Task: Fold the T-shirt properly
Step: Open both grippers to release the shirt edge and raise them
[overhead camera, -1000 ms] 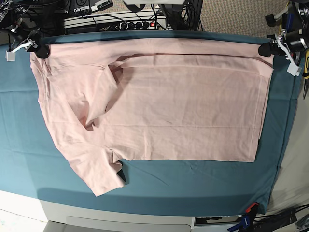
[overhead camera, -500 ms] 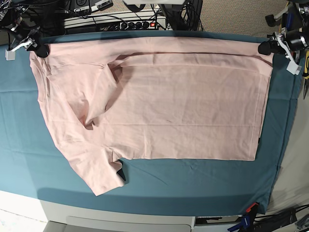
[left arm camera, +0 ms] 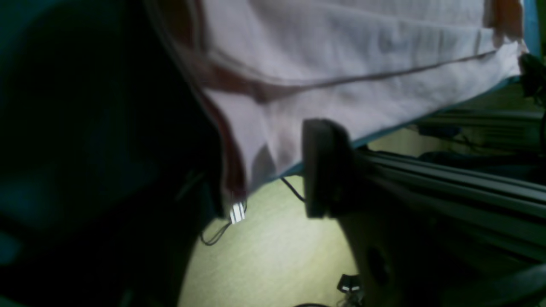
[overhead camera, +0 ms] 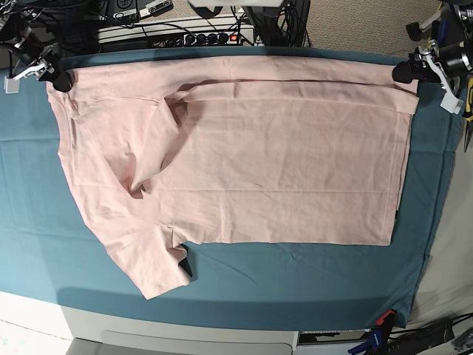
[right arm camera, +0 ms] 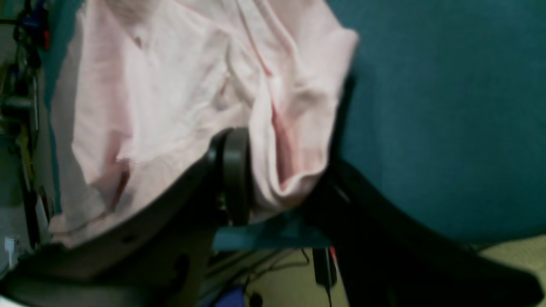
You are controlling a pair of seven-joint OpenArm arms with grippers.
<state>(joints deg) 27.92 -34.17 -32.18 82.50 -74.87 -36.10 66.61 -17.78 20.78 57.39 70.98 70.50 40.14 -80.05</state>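
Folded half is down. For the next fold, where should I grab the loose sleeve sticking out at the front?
Probably the sleeve hem corner nearest the front table edge, coming from the front: it lies flat, single and clear of the T-shirt body, on bare teal cloth.

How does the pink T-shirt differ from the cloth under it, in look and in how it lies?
The T-shirt is pale pink; the table cloth is teal. The T-shirt lies on top, and the table cloth shows beyond it left, right and near. The T-shirt is folded over along its far edge; the table cloth lies smooth. Both are spread flat.
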